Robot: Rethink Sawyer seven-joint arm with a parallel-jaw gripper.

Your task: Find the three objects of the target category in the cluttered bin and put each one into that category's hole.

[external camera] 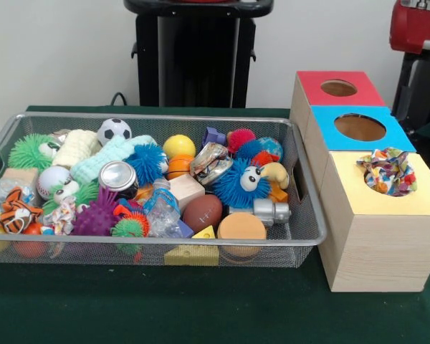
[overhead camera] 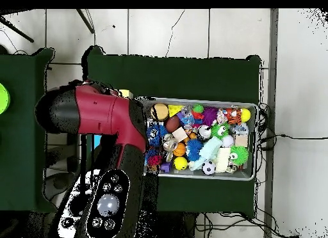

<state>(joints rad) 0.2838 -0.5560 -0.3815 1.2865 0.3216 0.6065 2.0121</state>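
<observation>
Overhead view gives us only the red and black arm (overhead camera: 106, 130) covering the boxes, so the tool is hidden and we cannot tell its state. From the front we see a crinkly multicoloured cloth (external camera: 388, 170) bunched in the yellow box's hole (external camera: 387, 188), at the right of the wire mesh bin (external camera: 301, 233). The bin holds spiky rubber balls, a smooth brown football (external camera: 201, 212) and a shiny can (external camera: 118, 178) on the green desk (external camera: 201, 308).
</observation>
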